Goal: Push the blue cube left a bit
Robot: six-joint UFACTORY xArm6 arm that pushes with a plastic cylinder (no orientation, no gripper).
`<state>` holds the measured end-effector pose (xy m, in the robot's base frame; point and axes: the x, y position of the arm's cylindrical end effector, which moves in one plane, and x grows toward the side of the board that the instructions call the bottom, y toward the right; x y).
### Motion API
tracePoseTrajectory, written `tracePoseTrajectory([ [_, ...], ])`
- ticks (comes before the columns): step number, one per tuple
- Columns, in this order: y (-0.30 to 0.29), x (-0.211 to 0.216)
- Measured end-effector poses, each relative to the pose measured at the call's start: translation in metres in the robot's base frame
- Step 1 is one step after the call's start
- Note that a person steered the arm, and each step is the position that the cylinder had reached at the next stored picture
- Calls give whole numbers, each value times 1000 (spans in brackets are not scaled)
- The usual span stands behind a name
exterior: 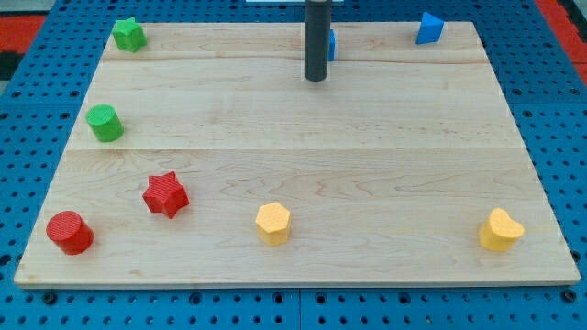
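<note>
A blue block (331, 44) stands near the top edge of the wooden board (303, 156), just right of centre. My dark rod hides most of it, so only a blue sliver shows on the rod's right and I cannot tell its shape. My tip (316, 80) rests on the board in front of this block, toward the view's bottom and slightly left of it. I cannot tell whether they touch. A second blue block (428, 27), of triangular shape, sits at the top right, far from the tip.
A green star (128, 34) sits at the top left and a green cylinder (105, 123) at the left edge. A red star (165, 193) and a red cylinder (70, 232) are at the bottom left. A yellow hexagon (272, 223) is at bottom centre and a yellow heart (501, 230) at bottom right.
</note>
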<state>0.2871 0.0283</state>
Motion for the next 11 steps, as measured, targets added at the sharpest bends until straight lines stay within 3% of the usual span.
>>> tracePoseTrajectory([
  [1, 3, -21],
  [4, 45, -20],
  [6, 44, -51],
  [11, -13, -54],
])
